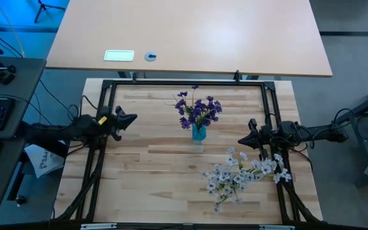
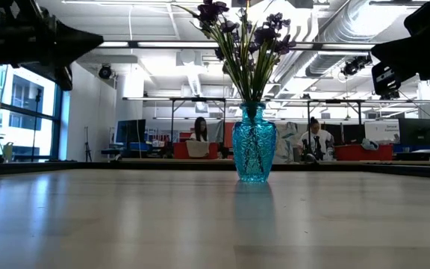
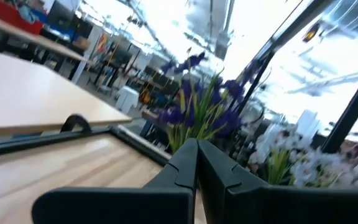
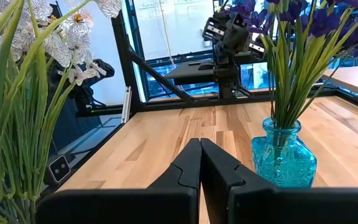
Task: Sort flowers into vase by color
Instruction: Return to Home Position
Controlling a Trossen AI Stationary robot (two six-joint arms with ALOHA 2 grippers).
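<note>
Bright ceiling lights (image 2: pixel 163 45) — glare overhead (tabletop (image 2: pixel 125 224) evenly lit).

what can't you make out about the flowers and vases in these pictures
What holds the white flowers: blooms cover it in the high view; the right wrist view's edge cuts off the stems' base.
White flowers in the low view: outside the picture; only the blue vase shows.
Blue vase's body in the left wrist view: hidden behind the shut left claw, and blurred.
Stem counts: too small in the high view.
</note>
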